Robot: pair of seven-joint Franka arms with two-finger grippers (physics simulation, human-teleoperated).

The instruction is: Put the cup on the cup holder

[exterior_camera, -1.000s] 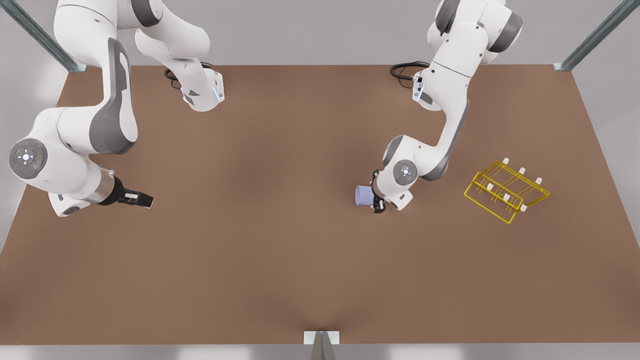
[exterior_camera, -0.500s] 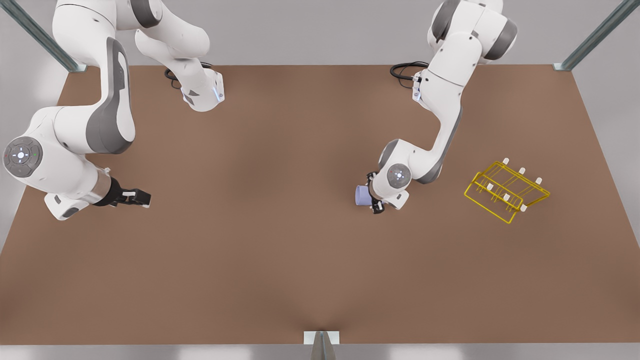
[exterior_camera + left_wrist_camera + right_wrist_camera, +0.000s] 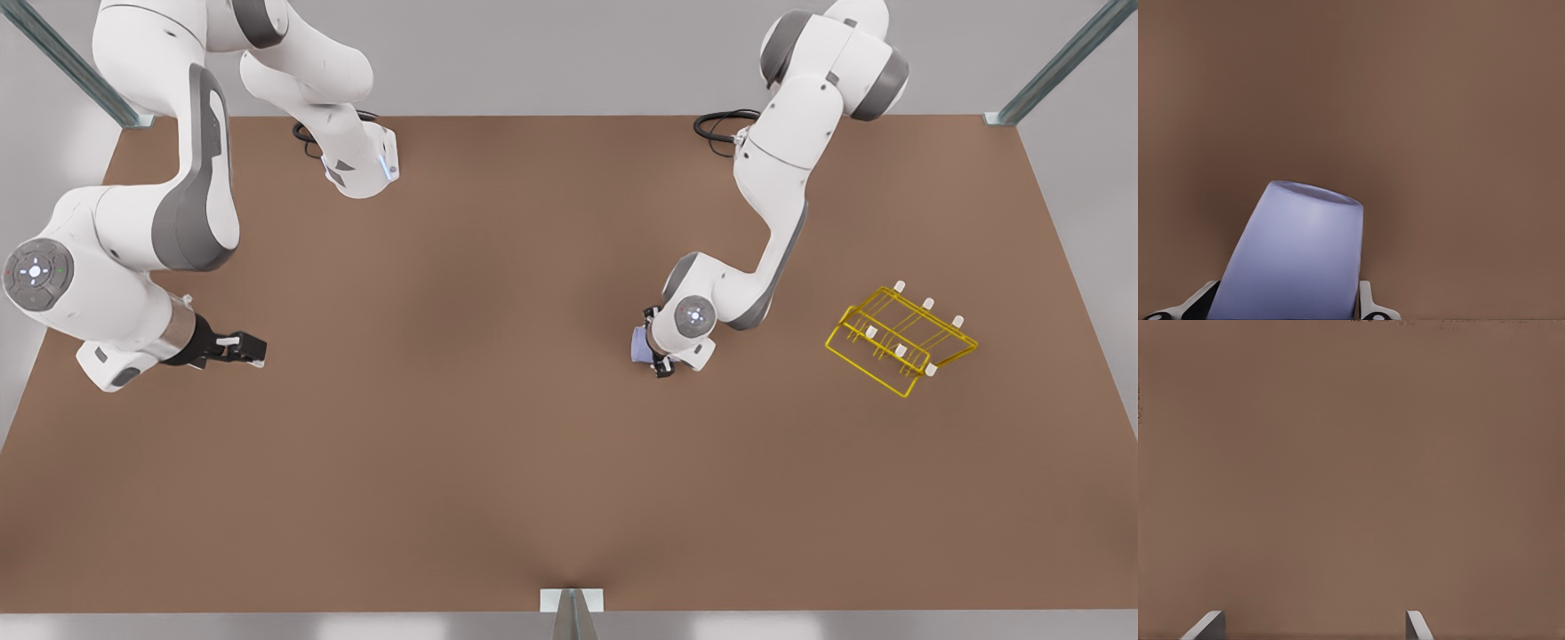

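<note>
Left pincer clamped on cup, right pincer apart, waiting near table edge.

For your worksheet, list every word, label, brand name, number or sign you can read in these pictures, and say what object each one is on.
No words, brands or numbers can be read.
Cup, between the left gripper's fingers: plain, no print.
Cup holder: bare yellow wire, no label.
Table: plain brown, unmarked.
Arm joints: round caps with small lights, no legible text.
Right gripper, open over bare table: no marking legible.
</note>
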